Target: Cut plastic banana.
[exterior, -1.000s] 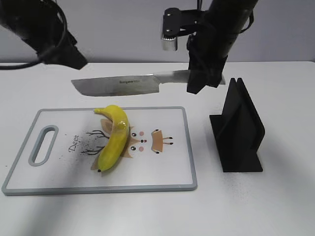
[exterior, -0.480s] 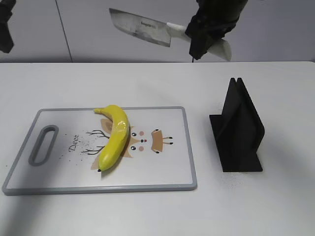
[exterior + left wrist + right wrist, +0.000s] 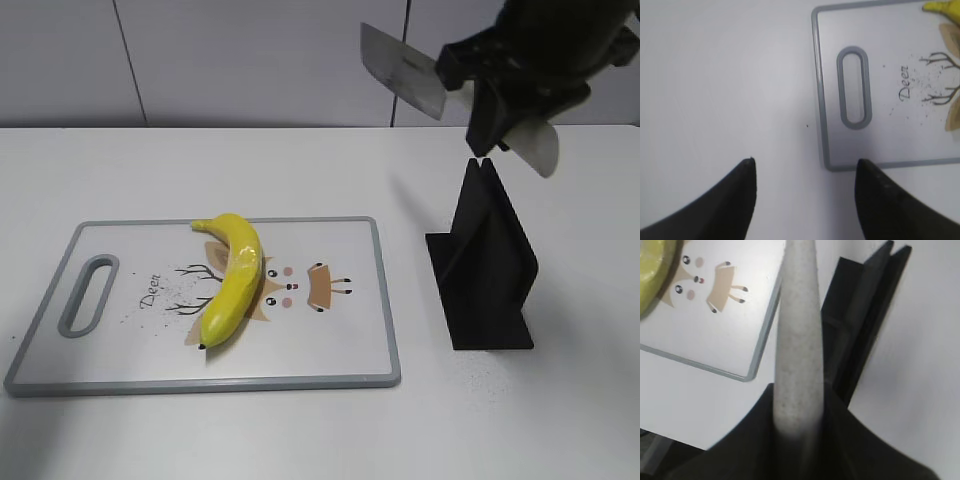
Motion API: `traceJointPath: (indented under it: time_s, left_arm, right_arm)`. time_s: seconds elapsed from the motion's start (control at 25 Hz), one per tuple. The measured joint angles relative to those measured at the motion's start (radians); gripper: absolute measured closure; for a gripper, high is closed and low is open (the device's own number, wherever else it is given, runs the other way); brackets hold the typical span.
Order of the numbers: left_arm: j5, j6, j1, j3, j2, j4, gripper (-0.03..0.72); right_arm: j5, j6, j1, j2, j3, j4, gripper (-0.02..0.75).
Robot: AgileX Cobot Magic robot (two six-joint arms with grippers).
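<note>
The yellow plastic banana (image 3: 228, 280) lies whole on the white cutting board (image 3: 340, 340), left of its middle; an edge of it shows in the right wrist view (image 3: 651, 270) and its tip in the left wrist view (image 3: 941, 6). My right gripper (image 3: 505, 108) is shut on the white handle (image 3: 797, 330) of a cleaver knife (image 3: 402, 78) and holds it high above the black knife stand (image 3: 485, 265). My left gripper (image 3: 804, 167) is open and empty above the bare table, just off the board's handle corner (image 3: 827, 162). It is out of the exterior view.
The board has a grey rim and a slotted grip hole (image 3: 855, 85) at its left end. The black stand (image 3: 865, 325) is on the table right of the board. A grey wall runs behind the white table.
My right gripper has carried the knife up and to the right, from over the board to above the black stand. The left arm has left the exterior view. The banana has not moved.
</note>
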Motion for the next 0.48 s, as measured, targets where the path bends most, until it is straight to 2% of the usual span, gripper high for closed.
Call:
traceJointPath:
  time_s: [0.24,0.48]
  left_arm:
    - [-0.003,-0.002,0.0,0.197,-0.194,0.0,0.095]
    - [-0.083,-0.002,0.0,0.396,-0.414,-0.001,0.095]
  right_arm:
    - [-0.099,0.128,-0.067,-0.159,0.226,-0.01,0.577]
    - [-0.146,0.167,-0.09,-0.203,0.332,-0.017,0.577]
